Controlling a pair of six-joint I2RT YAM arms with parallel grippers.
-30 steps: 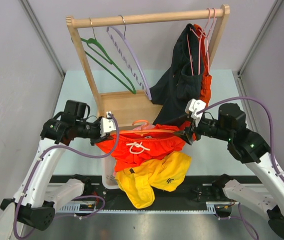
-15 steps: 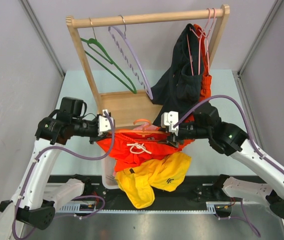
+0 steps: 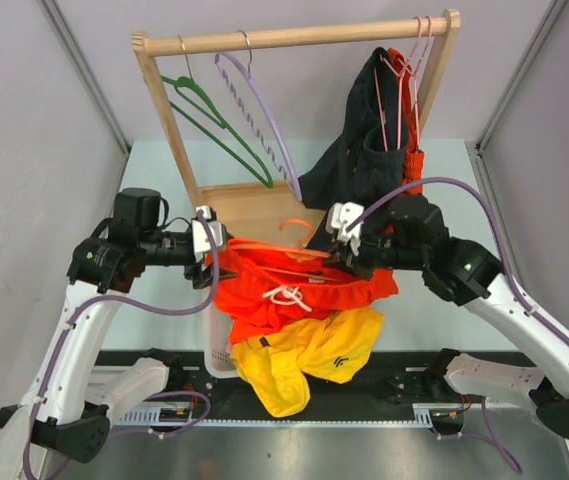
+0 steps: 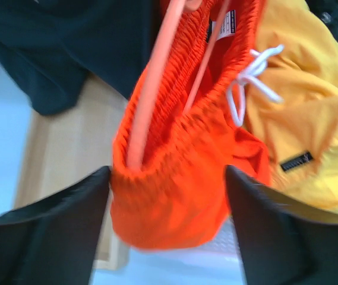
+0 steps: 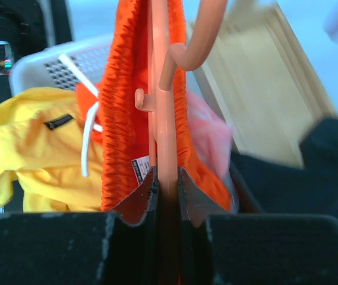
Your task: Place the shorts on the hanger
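Observation:
The bright orange shorts (image 3: pixel 294 292) hang by their elastic waistband on the thin orange hanger (image 3: pixel 282 246), white drawstring in front. My right gripper (image 5: pixel 167 178) is shut on the hanger's bar just below its hook (image 5: pixel 199 35), with the waistband (image 5: pixel 121 119) to the left of its fingers. In the top view the right gripper (image 3: pixel 336 262) is near the shorts' middle. My left gripper (image 4: pixel 167 228) stands open around the waistband's left end (image 4: pixel 180 196), one finger on either side of the fabric. The hanger's arm (image 4: pixel 151 89) runs inside the waistband. From above the left gripper (image 3: pixel 212 262) sits at the shorts' left edge.
Yellow shorts (image 3: pixel 309 355) spill from a white basket (image 3: pixel 216 355) at the near edge, right under the orange pair. Behind stands a wooden rack (image 3: pixel 294 38) holding a green hanger (image 3: pixel 214 125), a lilac hanger (image 3: pixel 264 120) and a dark garment (image 3: pixel 364 165).
My right gripper has swung left to the hanger and shut on its bar. My left gripper has opened off the waistband. Hanger and shorts have shifted slightly right and back.

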